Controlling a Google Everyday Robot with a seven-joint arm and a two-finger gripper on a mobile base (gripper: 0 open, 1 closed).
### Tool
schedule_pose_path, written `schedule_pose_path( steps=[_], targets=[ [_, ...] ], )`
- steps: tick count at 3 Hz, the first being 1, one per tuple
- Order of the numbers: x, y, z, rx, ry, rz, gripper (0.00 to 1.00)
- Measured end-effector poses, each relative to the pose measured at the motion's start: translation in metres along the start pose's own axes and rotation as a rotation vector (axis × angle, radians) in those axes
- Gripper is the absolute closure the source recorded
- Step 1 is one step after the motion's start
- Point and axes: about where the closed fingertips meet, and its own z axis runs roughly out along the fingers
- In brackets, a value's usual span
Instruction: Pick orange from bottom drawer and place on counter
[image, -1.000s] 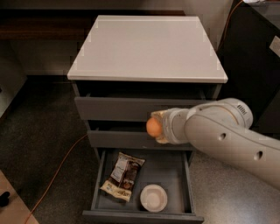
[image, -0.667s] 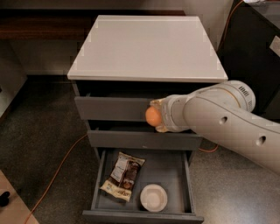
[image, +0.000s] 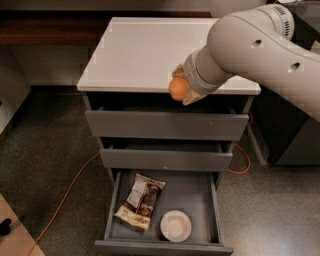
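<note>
My gripper (image: 182, 86) pinches the orange (image: 177, 89) at the counter's (image: 145, 50) front edge; the open bottom drawer (image: 197, 192) holds a white bowl (image: 175, 225) and a snack packet (image: 140, 201) (at its ten o'clock).

My beige gripper (image: 180, 86), at the front edge of the glossy white counter (image: 140, 55), clasps the bright orange (image: 178, 89). Below, the dark grey bottom drawer (image: 192, 192) holds a brown-and-cream printed packet (image: 140, 201) and a white bowl (image: 175, 225).

Gripper (image: 184, 83) holding orange (image: 177, 89) at counter (image: 140, 50) edge — open room beyond.
</note>
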Motion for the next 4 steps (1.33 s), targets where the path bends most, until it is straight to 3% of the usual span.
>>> schedule_pose_path(
  steps=[1,2,4],
  targets=[
    [0.0,0.0,0.0,0.0,0.0,0.0,1.0],
    [0.015,-0.016,0.005,-0.007,0.004,-0.031,1.0],
    [0.066,-0.069,0.037,-0.062,0.019,-0.149,1.0]
  ],
)
